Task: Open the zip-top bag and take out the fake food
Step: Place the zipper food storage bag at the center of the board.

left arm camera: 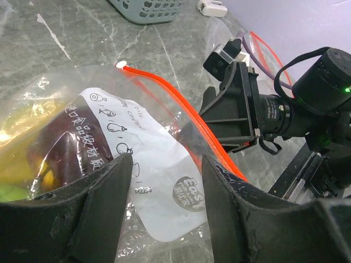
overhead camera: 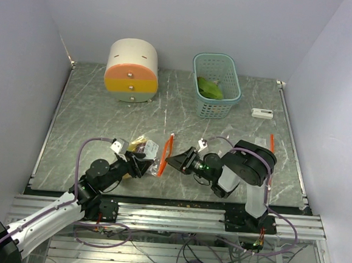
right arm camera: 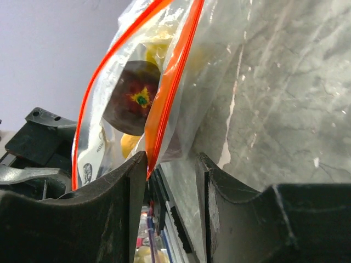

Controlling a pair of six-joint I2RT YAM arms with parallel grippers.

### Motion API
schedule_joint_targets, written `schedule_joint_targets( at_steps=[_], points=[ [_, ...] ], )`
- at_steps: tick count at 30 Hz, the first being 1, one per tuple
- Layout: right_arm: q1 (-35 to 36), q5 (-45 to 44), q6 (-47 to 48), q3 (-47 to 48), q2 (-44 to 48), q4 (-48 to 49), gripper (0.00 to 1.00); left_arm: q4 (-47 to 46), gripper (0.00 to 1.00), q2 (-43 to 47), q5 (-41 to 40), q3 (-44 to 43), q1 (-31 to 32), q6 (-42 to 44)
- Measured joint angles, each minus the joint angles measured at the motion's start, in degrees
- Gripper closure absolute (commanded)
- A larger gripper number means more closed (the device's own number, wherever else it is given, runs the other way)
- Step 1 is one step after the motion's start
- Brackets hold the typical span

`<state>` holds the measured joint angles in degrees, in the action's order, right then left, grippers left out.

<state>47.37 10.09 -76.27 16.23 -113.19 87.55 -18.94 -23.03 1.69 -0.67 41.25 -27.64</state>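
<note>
Grip matters: left gripper [left arm camera: 164,167] is open at the zip-top bag [left arm camera: 156,112] near the counter's [overhead camera: 91,119] front edge; right gripper [right arm camera: 171,160], jaws apart, should pinch one orange lip [right arm camera: 164,93] squarely.

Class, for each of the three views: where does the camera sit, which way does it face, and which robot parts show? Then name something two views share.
Top: above and behind the arms, looking down on the table; both arms, left gripper and right gripper show.
Left wrist: low, facing across the bag to the right gripper; own fingers below.
Right wrist: low, facing the bag's red zip edge-on; own fingers below.
Shared: both wrist views show that zip.
</note>
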Motion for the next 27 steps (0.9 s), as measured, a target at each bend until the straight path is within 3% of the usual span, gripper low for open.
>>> schedule_joint_targets(
  at_steps=[9,13,18,27],
  points=[
    [0.0,1.1,0.9,6.1,0.8,-0.3,0.58,-0.1,0.46,-2.3,-0.4,-0.1,0.0,-0.1],
    [0.3,1.5,1.5,8.1,0.8,-0.4,0.68,1.8,0.46,-4.8,-2.0,-2.7,0.2,0.1],
    [1.1,1.5,2.0,7.5,0.7,-0.3,0.82,5.6,0.45,-9.0,-3.7,-12.5,0.3,1.1],
    [2.4,-0.1,7.2,4.6,8.5,-7.4,0.87,8.4,0.38,-19.3,-5.6,-22.2,4.5,2.5]
  ],
)
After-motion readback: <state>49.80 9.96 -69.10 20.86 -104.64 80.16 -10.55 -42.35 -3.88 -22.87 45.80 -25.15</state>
